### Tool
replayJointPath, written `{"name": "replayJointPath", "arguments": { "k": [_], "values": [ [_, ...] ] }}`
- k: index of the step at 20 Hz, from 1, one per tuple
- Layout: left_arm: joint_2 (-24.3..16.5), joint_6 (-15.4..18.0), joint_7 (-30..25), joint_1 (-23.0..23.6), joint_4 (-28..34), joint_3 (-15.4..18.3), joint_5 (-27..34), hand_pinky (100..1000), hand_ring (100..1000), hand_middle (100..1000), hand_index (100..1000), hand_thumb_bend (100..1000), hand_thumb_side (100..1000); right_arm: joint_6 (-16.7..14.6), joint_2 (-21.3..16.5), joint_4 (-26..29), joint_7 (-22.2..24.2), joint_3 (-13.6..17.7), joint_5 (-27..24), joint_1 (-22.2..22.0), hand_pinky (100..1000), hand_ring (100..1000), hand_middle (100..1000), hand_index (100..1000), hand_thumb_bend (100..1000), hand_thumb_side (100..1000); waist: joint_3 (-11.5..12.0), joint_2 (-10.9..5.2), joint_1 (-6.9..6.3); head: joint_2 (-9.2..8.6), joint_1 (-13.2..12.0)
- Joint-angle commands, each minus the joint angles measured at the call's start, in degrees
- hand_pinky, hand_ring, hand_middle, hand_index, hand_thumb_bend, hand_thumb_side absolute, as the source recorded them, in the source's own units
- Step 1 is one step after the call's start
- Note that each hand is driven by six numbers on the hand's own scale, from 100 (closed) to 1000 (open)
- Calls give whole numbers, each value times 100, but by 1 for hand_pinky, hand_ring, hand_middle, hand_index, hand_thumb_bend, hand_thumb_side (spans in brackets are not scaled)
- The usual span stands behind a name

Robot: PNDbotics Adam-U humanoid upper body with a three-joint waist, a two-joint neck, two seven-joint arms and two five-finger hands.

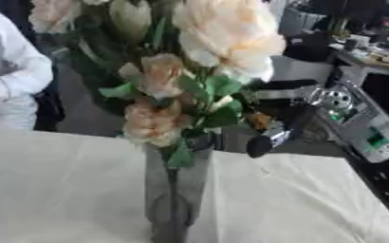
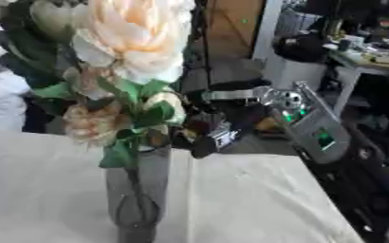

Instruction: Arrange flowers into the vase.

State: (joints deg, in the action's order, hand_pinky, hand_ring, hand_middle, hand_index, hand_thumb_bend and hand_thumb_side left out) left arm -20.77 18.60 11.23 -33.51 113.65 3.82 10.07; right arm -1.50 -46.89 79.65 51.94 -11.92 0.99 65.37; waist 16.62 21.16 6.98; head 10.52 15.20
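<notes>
Peach and cream flower bunch stands in tall grey glass vase, near centre.
Right hand just right of stems, finger state unclear; white tablecloth, cluttered workshop behind.

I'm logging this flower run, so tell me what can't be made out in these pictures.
- Right hand: blurred beside the flowers in both eye views; finger state unclear.
- Left hand: in neither view.
- Vase: base cut off by the bottom edge.
- Stems inside the vase: dark glass blurs them.
- Top blooms: cropped by the upper edge.
</notes>
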Motion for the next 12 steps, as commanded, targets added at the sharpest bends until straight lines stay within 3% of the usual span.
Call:
{"name": "replayJointPath", "arguments": {
  "k": [1,12],
  "values": [
    [-181,0,23,-38,94,72,-31,787,925,845,967,100,1000,-14,-302,34,3,144,22,18,995,1000,1000,1000,886,693,-14,-163,-74,19,14],
    [-193,3,66,-1,94,110,-62,787,926,846,968,100,1000,-44,-627,89,3,397,-44,-310,1000,1000,1000,1000,878,711,-83,-173,-170,57,26]
  ]
}}
